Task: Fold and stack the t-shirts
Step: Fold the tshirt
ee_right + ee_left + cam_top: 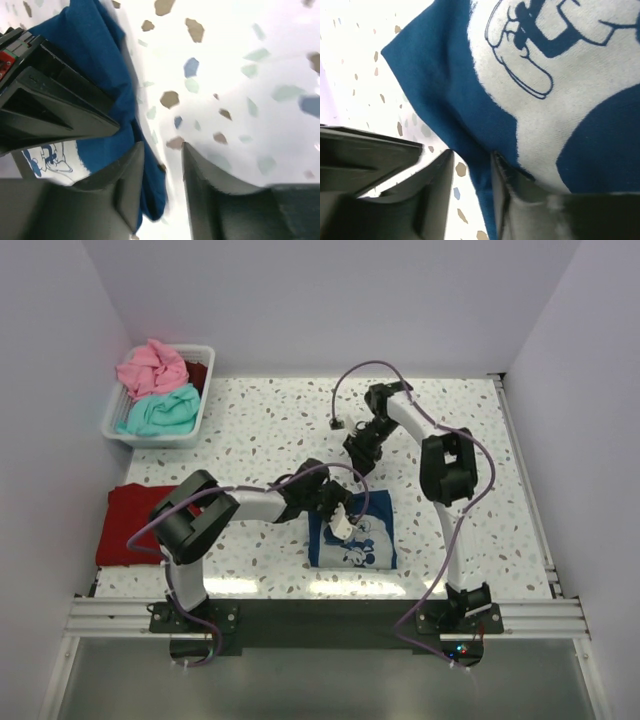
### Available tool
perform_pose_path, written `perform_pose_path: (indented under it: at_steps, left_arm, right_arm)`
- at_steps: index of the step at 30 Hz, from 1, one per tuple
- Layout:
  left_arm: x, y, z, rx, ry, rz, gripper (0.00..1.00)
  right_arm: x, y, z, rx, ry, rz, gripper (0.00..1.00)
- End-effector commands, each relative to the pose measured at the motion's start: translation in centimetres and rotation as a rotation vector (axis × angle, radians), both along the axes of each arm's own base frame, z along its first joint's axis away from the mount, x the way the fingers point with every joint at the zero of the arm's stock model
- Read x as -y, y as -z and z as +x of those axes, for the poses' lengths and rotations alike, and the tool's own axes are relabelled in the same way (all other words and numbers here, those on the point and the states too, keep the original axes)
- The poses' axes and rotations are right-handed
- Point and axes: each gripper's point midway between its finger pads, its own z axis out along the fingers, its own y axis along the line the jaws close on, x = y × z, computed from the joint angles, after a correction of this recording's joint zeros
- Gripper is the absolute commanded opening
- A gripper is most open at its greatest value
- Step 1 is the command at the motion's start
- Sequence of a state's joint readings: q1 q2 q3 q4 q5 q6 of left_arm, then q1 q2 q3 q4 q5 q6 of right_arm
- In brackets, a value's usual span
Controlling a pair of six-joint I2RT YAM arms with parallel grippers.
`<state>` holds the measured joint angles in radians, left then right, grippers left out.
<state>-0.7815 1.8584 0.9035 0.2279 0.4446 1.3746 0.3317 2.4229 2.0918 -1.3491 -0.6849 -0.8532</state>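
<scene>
Step in hand: folding the navy blue t-shirt (365,540), soft cloth with a white-and-light-blue cartoon print facing up. It lies on the speckled white counter (480,420), well apart from the white plastic basket (160,438), off to the basket's right and nearer the arm bases. It's down to a small rough rectangle, so I'd judge this a late fold, not the first. The left gripper (335,508) sits at the shirt's far edge, on the side toward the basket. In the left wrist view its fingers (440,180) stand a narrow gap apart with a navy fold running down between them — not clamped on the cloth. The right gripper (360,453) hovers over the shirt's far edge. Its fingers (127,180) are close together too, with a navy corner partly in the gap and counter showing through; it isn't pinching the cloth. The folded dark red t-shirt (125,525) lies flat just nearer than the basket and reads as the stack's base. The crumpled pink t-shirt (150,368), teal t-shirt (160,412) and another dark red one sit in the basket, not yet folded — so one done, one in hand, three left. The next move calls for gripping the edge again, carrying it across and laying it flat without dragging the lower layers. After that the bundle has to go onto the red one by the basket. Thin cloth could slip from a shallow pinch.
</scene>
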Motion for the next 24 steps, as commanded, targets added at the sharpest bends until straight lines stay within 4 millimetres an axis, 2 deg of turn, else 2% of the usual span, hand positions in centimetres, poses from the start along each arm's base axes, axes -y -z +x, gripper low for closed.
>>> perform_pose_path:
  at_steps: [1,3,4,5,6,7,8,9,11,12,13,14,16,17,18,20,24]
  left_arm:
    - [0.5,-0.6,0.2,-0.009,0.003,-0.012,0.45]
    - [0.3,-2.6,1.7,-0.05,-0.048,-0.037,0.48]
    - [0.1,-3.3,1.9,-0.122,-0.089,-0.058,0.5]
    - [0.5,-6.2,3.5,-0.152,-0.104,-0.116,0.53]
    - [-0.6,-5.9,2.8,-0.267,-0.137,-0.076,0.55]
    - [-0.9,-6.7,2.8,-0.371,-0.193,-0.089,0.58]
    - [-0.8,-9.3,4.1,-0.42,-0.212,-0.133,0.58]
    - [-2.0,-8.2,2.9,-0.558,-0.255,-0.076,0.58]
    - [-3.4,-9.3,2.0,-0.778,-0.319,-0.067,0.62]
    - [-4.0,-8.6,1.7,-0.872,-0.347,-0.053,0.63]
    - [-4.1,-9.1,1.1,-0.971,-0.359,-0.067,0.64]
    - [-5.3,-8.5,0.9,-1.054,-0.41,-0.052,0.67]
    - [-6.1,-7.5,0.5,-1.176,-0.479,-0.041,0.67]
    - [-6.7,-6.9,0.7,-1.212,-0.511,-0.046,0.67]
    - [-6.9,-6.4,0.7,-1.233,-0.537,-0.045,0.67]
    - [-7.3,-5.3,1.0,-1.248,-0.606,-0.046,0.68]
    - [-7.9,-2.6,1.0,-1.312,-0.714,0.013,0.65]
  right_arm:
    - [2.3,-5.9,1.2,0.086,0.085,-0.035,0.48]
    - [4.1,-7.4,2.2,0.102,0.145,-0.018,0.53]
    - [4.6,-8.0,2.4,0.092,0.172,-0.001,0.59]
    - [6.0,-8.5,2.8,0.083,0.217,0.013,0.61]
    - [6.6,-9.0,2.6,0.061,0.239,0.026,0.64]
    - [6.7,-9.7,2.5,0.045,0.259,0.059,0.65]
    - [7.5,-10.0,2.5,0.028,0.29,0.072,0.65]
    - [7.6,-10.0,1.7,-0.012,0.301,0.084,0.65]
    - [7.4,-10.8,0.8,-0.035,0.315,0.123,0.65]
    - [7.4,-10.2,-0.3,-0.071,0.314,0.125,0.65]
    - [7.2,-10.8,-0.8,-0.062,0.313,0.14,0.64]
    - [7.0,-10.8,-1.1,-0.072,0.319,0.156,0.65]
    - [6.8,-10.0,-2.2,-0.101,0.317,0.155,0.67]
    - [6.6,-10.0,-2.7,-0.098,0.308,0.156,0.72]
    - [6.6,-9.3,-3.1,-0.109,0.308,0.149,0.72]
    - [6.2,-9.1,-3.4,-0.095,0.308,0.138,0.73]
    - [6.0,-6.2,-4.4,-0.096,0.273,0.071,0.71]
